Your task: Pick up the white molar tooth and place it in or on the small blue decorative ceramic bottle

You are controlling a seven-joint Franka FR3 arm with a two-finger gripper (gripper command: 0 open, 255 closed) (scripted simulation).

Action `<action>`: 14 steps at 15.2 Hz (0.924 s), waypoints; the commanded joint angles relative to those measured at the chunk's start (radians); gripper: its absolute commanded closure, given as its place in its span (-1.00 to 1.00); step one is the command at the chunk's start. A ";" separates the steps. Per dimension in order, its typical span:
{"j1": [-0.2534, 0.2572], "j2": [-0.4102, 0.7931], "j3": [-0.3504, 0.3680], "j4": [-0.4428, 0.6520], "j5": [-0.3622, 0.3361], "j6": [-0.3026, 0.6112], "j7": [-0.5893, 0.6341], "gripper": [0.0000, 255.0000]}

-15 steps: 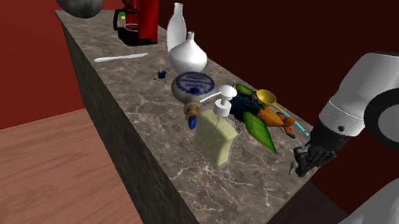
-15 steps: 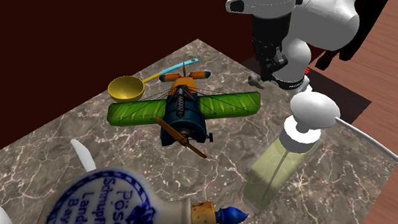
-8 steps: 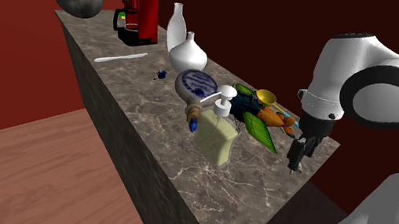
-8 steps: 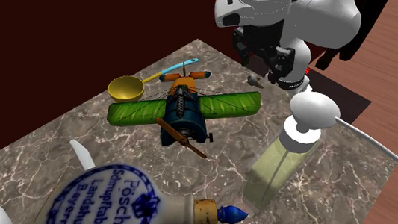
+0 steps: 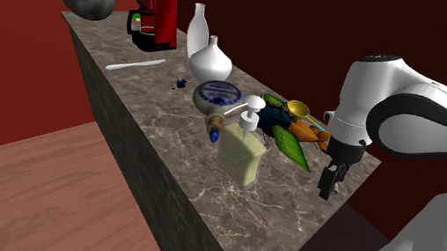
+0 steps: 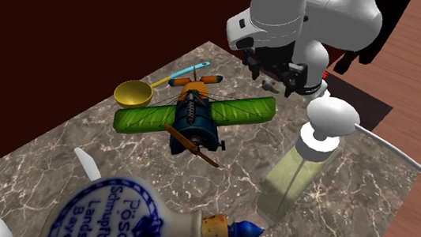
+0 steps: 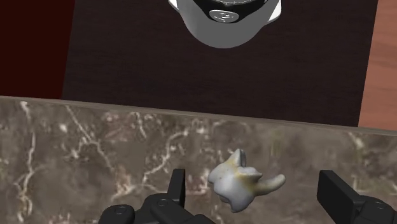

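Tool [image 7: 254, 189] wide open in the wrist view, grey-white tooth [image 7: 236, 184] loose between its fingers [image 7: 177, 188].

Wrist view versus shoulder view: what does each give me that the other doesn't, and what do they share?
Wrist view: the whitish molar tooth lying on the marble counter between the open fingers, touched by neither, close to the counter's edge.
Shoulder view: the layout further along, with the red coffee maker, two white vases, the soap dispenser and the green-winged toy plane, plus the white arm bending down.
Shared: the counter and the black gripper poised low over it.
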 commanded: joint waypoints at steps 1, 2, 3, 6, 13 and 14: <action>0.000 0.000 0.000 -0.006 0.000 0.007 0.000 -1.00; 0.000 0.000 0.000 -0.006 0.000 0.007 0.000 -1.00; 0.000 0.000 0.000 -0.006 0.000 0.007 0.000 -1.00; 0.000 0.000 0.000 -0.006 0.000 0.006 0.000 -1.00; 0.000 0.000 0.000 -0.006 0.000 0.006 0.000 1.00; 0.000 0.000 0.000 -0.006 0.000 0.006 0.000 1.00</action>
